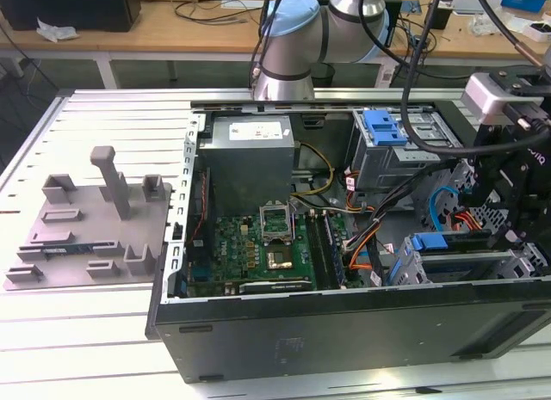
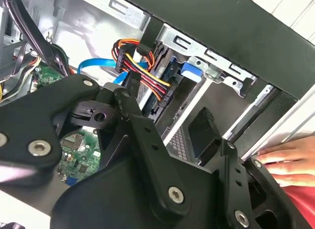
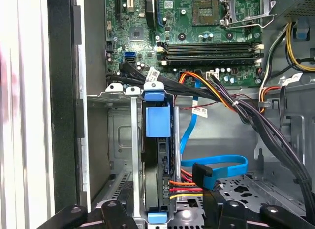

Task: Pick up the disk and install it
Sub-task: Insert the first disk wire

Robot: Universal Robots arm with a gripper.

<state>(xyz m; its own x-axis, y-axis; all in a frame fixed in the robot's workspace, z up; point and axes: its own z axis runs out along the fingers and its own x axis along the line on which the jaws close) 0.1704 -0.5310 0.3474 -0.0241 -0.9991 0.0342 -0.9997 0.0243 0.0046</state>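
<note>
The disk (image 3: pixel 158 155) stands on edge inside the lower drive bay of the open computer case (image 1: pixel 344 331), its blue bracket tab (image 3: pixel 157 119) facing the camera. In the exterior view the disk (image 1: pixel 430 243) sits at the case's front right corner, with my gripper (image 1: pixel 508 193) just above it. My gripper (image 3: pixel 172 216) is open in the first wrist view, one black finger (image 3: pixel 118 214) on each side of the disk's end and apart from it. In the second wrist view the blue tab (image 2: pixel 191 71) shows past the black finger linkage (image 2: pixel 142 130).
A blue data cable (image 3: pixel 216 165) and a red-yellow power plug (image 3: pixel 184 187) lie right beside the disk. Black cable bundles (image 3: pixel 266 130) cross the bay. An upper drive cage with a blue latch (image 1: pixel 383 125) stands behind. A grey fixture (image 1: pixel 95 219) lies left of the case. A person's hand (image 2: pixel 285 157) rests outside it.
</note>
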